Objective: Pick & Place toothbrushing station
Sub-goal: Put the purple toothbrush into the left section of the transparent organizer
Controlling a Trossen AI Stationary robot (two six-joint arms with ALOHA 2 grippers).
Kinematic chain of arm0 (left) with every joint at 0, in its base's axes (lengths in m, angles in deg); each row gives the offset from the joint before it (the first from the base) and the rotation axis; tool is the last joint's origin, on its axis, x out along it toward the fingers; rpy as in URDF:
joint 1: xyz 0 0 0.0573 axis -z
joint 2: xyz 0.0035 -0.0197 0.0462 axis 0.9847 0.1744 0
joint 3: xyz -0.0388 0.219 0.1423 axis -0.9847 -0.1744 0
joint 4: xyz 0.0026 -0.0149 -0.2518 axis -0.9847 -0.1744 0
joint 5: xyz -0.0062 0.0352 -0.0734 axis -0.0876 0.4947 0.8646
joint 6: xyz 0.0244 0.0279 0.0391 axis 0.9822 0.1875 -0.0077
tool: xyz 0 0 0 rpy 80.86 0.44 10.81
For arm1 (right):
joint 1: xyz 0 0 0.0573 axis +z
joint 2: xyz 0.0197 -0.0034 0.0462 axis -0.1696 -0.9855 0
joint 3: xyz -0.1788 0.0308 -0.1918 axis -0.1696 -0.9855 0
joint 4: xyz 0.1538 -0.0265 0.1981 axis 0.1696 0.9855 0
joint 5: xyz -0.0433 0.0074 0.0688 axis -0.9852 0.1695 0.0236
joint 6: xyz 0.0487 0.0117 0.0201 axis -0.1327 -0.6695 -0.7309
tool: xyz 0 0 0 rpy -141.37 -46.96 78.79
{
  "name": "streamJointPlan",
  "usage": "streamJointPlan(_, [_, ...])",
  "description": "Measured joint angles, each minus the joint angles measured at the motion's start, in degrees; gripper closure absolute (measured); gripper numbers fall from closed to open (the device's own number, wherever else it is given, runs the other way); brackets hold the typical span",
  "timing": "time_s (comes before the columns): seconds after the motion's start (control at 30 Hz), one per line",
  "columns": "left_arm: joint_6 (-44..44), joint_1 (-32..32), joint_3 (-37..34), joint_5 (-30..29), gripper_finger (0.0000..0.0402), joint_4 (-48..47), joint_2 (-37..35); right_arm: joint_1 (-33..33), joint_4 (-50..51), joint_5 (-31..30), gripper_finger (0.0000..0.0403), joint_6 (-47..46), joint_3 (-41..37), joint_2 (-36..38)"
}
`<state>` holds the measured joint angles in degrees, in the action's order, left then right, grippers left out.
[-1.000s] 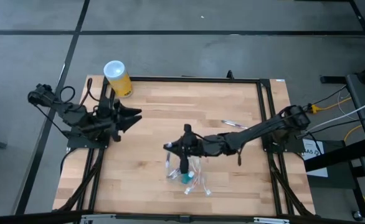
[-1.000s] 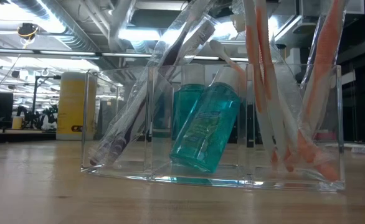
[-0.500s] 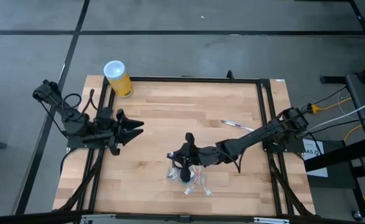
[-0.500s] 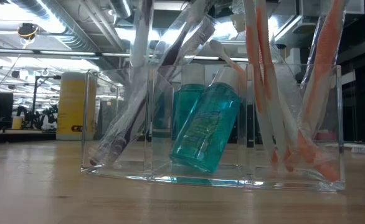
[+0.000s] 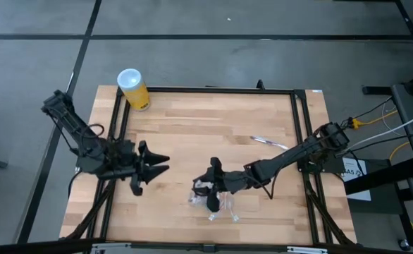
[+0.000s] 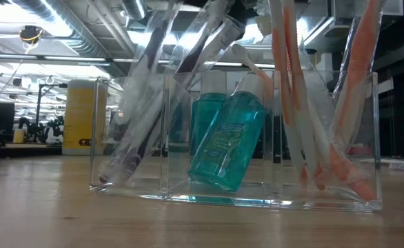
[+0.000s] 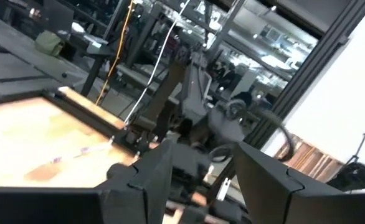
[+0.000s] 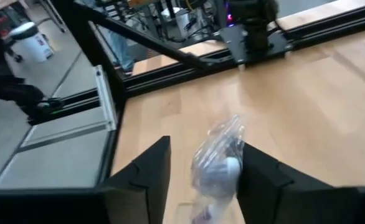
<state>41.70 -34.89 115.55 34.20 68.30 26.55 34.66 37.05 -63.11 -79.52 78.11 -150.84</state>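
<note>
The right pincer (image 5: 209, 198) hangs over the clear plastic holder (image 6: 236, 138) near the worktop's front edge, fingers parted around a wrapped white toothbrush (image 8: 217, 158), apparently releasing it; left pincer (image 5: 158, 164) open, empty.

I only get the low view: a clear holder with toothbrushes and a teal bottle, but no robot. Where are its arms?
Observer: The high view shows the right gripper directly over the clear holder.
Visitor: Is it gripping anything?
Observer: In the right wrist view its fingers stand apart with a wrapped toothbrush between them; it looks let go, not clamped.
Visitor: And the other arm?
Observer: The left gripper hovers open over bare table on the holder's left, holding nothing.
</note>
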Motion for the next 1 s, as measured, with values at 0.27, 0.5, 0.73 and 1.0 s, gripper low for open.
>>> streamJointPlan(0.27, [-6.7,3.5,0.0,-4.6,0.0235,0.3,6.4,2.1,-3.7,0.0,0.0245,-1.7,1.2,0.0])
streamJointPlan(0.5, [-11.2,4.2,0.0,-5.2,0.0236,2.1,11.2,3.0,-2.6,-2.4,0.025,-1.4,4.8,0.1])
streamJointPlan(0.73, [-14.5,4.5,0.0,-5.3,0.0236,0.7,13.8,2.6,0.4,-6.6,0.025,1.7,9.3,0.4])
streamJointPlan(1.0, [-31.2,0.3,0.0,10.3,0.0241,-11.8,18.7,1.1,5.7,-8.2,0.025,6.8,17.0,1.1])
